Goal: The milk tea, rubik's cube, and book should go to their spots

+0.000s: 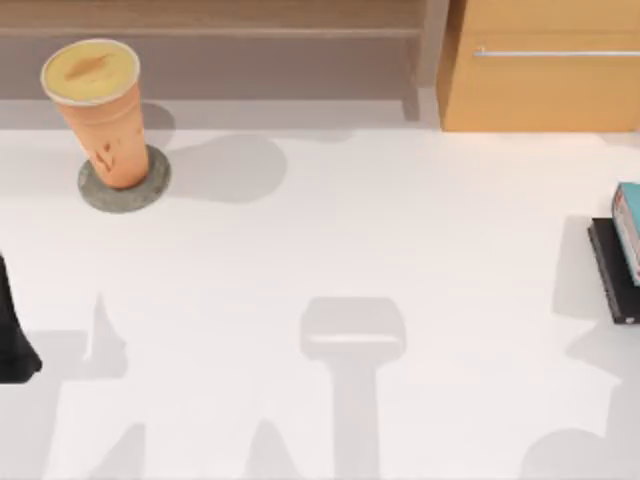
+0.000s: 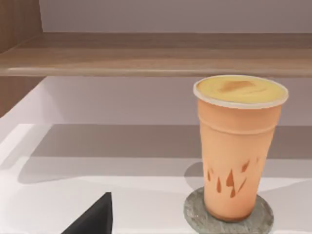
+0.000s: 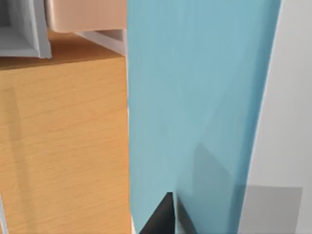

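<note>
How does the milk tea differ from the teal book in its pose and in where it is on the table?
The milk tea stands upright; the teal book lies flat. The milk tea sits on a round grey coaster at the table's far left; the teal book rests on a black book at the right edge. Neither rests directly on the table.

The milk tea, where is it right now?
The milk tea stands upright on a round grey coaster at the table's far left in the top view, just before the wooden shelf.
</note>
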Available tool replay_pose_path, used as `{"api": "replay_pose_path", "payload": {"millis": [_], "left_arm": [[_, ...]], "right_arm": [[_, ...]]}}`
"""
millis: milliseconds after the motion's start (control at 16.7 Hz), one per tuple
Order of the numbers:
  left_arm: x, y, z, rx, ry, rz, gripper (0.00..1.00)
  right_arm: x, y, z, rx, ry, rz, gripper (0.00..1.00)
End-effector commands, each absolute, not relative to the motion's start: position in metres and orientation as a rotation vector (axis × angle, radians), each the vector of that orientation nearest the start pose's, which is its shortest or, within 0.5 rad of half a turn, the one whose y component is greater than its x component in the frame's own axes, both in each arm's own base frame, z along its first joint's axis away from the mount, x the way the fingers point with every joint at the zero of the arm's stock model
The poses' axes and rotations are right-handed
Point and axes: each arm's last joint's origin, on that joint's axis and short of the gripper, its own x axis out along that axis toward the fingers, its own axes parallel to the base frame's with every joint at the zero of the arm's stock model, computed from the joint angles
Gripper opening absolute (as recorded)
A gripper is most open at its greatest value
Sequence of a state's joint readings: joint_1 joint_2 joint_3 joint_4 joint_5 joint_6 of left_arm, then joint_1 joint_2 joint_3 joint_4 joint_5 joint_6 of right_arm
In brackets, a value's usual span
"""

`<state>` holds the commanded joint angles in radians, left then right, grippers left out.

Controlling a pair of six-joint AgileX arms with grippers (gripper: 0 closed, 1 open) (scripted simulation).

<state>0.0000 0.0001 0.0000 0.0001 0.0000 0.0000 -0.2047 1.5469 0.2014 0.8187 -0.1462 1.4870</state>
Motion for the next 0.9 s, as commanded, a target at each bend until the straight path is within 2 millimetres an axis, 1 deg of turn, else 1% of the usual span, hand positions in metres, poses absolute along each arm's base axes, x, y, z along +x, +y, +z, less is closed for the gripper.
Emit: {"api": "replay_pose_path", "payload": {"millis": [120,180,420,660,900], "left_arm": [[0.1057,-0.0012,0.1600,0.000,0.000,0.000,1.00],[0.1057,-0.0012,0.1600,0.000,0.000,0.000,1.00],[0.1057,-0.0012,0.1600,0.000,0.000,0.000,1.00],[0.1057,-0.0012,0.1600,0.000,0.000,0.000,1.00],[0.1057,-0.0012,0.1600,0.000,0.000,0.000,1.00]], "right_arm": [[0.2135,-0.0399,0.0881,1.531,0.390,-0.428,0.00],[0.2161,-0.0415,0.0924,1.534,0.367,-0.415,0.00],[0.2177,-0.0402,0.0863,1.532,0.389,-0.429,0.00],[0.2180,-0.0400,0.0861,1.531,0.390,-0.428,0.00],[0.2180,-0.0400,0.0861,1.531,0.390,-0.428,0.30]]}}
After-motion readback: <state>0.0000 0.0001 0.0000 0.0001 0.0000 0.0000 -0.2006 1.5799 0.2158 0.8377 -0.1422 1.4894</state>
